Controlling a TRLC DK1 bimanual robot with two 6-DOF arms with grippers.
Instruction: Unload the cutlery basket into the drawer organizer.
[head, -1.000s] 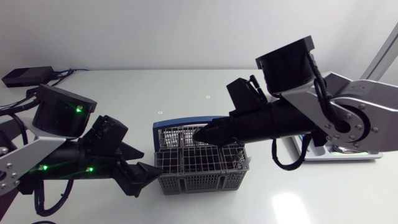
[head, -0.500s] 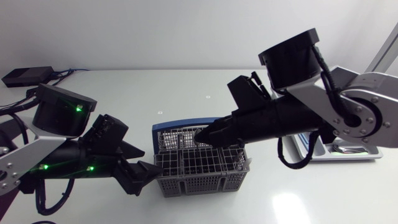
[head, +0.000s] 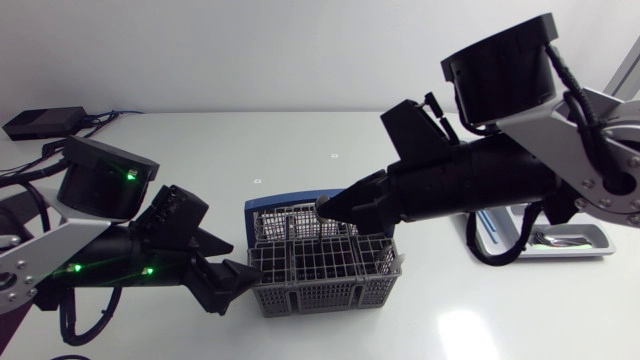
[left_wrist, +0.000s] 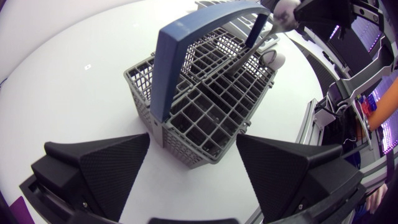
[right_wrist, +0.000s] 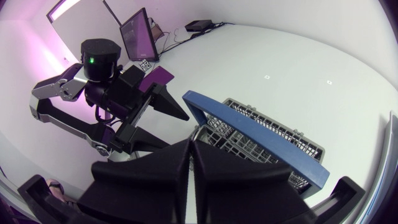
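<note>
The grey mesh cutlery basket (head: 320, 285) with its blue handle (head: 268, 207) stands mid-table. My right gripper (head: 325, 209) hangs just over the basket's back compartments, shut on the bowl end of a metal spoon whose lower end still dips into the basket (left_wrist: 186, 134). A pale spoon bowl (left_wrist: 274, 59) leans at the basket's right end. My left gripper (head: 238, 281) is open at the basket's front left corner, which lies between its fingers (left_wrist: 115, 168). The drawer organizer (head: 585, 243) lies at the right, largely hidden behind my right arm.
A black box (head: 44, 122) with cables sits at the table's far left back corner. Bare white tabletop stretches behind the basket and in front of it. In the right wrist view my left arm (right_wrist: 109, 93) stands beyond the basket (right_wrist: 273, 127).
My right gripper has risen out of the basket and drawn back a little to the right, still shut. The left arm and the basket have kept still.
</note>
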